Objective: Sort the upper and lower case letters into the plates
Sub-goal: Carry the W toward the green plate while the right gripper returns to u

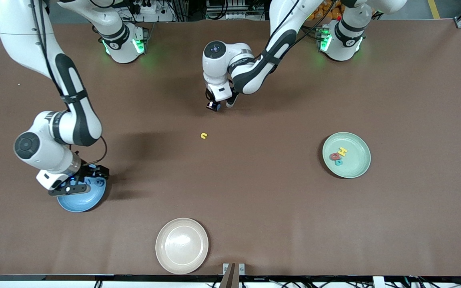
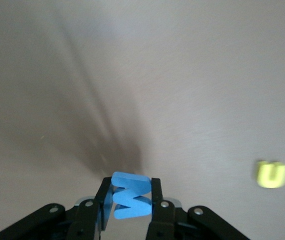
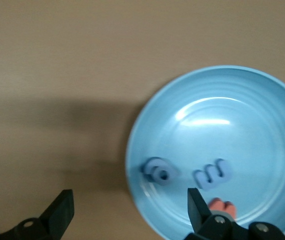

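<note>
Over the middle of the brown worktop [image 1: 254, 192], the left tool [image 2: 131, 200] is pinching a blue letter [image 2: 130, 196]. A small yellow letter [image 1: 203, 136] lies on the worktop, nearer to the front camera than that tool. The right tool [image 3: 127, 210] hangs over the blue plate [image 3: 262, 125] with its fingers spread wide. Two blue letters [image 3: 185, 172] and a red one [image 3: 222, 207] lie in that plate. The mint green plate [image 1: 356, 166] holds yellow, red and teal letters [image 1: 338, 156].
</note>
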